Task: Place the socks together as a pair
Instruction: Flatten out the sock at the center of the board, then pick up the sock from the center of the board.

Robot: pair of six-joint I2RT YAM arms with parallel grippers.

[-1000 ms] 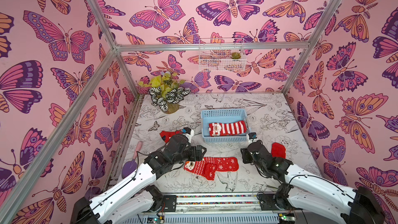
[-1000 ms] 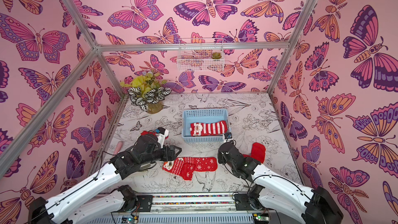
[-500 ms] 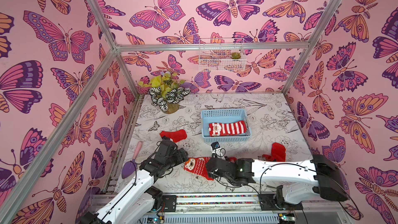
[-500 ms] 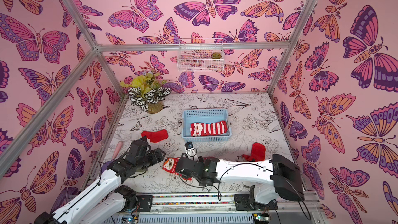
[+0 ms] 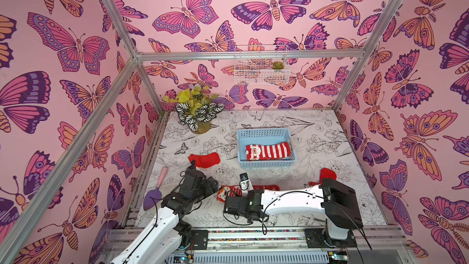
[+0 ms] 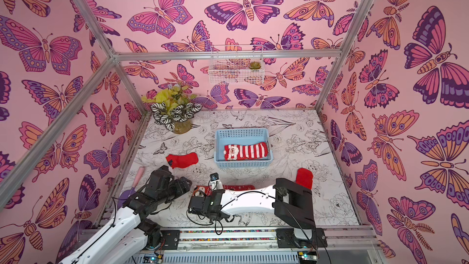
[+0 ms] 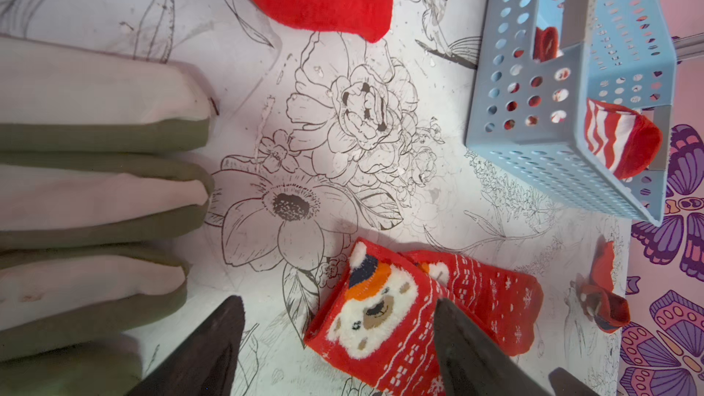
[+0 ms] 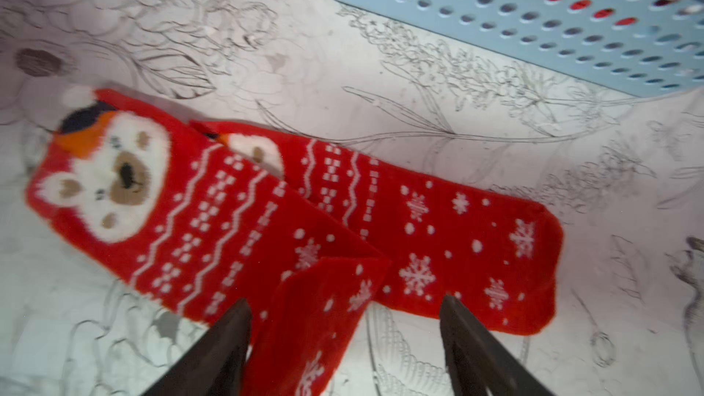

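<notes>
**Two bear-faced socks overlapped, neither one gripped**

Both sets of jaws are spread and pinch nothing. In the right wrist view, the right jaws stand wide apart over the doubled-over toe flap (image 8: 324, 318) of the upper bear-faced sock (image 8: 183, 200). The flap lies loose between them, and neither tip appears to press it. That sock runs askew across its mate, the lower bear-faced sock (image 8: 457, 245), which lies flat on the bench (image 5: 317, 128) with its snowflake toe clear.

In the left wrist view, the left jaws hang open at the cuff end, one tip over the bear face and the other over bare bench. A cream glove (image 7: 95, 192) lies just beside them.

The step in hand looks like squaring up this pair: the socks touch but are not aligned. The next move probably calls for closing on the folded toe, drawing it out straight and laying it along the lower sock.

Beyond them, the blue basket (image 5: 265, 133) holds a striped Santa sock (image 5: 269, 151). A plain red sock (image 5: 204, 160) lies near the left arm, and another red sock (image 5: 327, 175) lies behind the right arm.
</notes>
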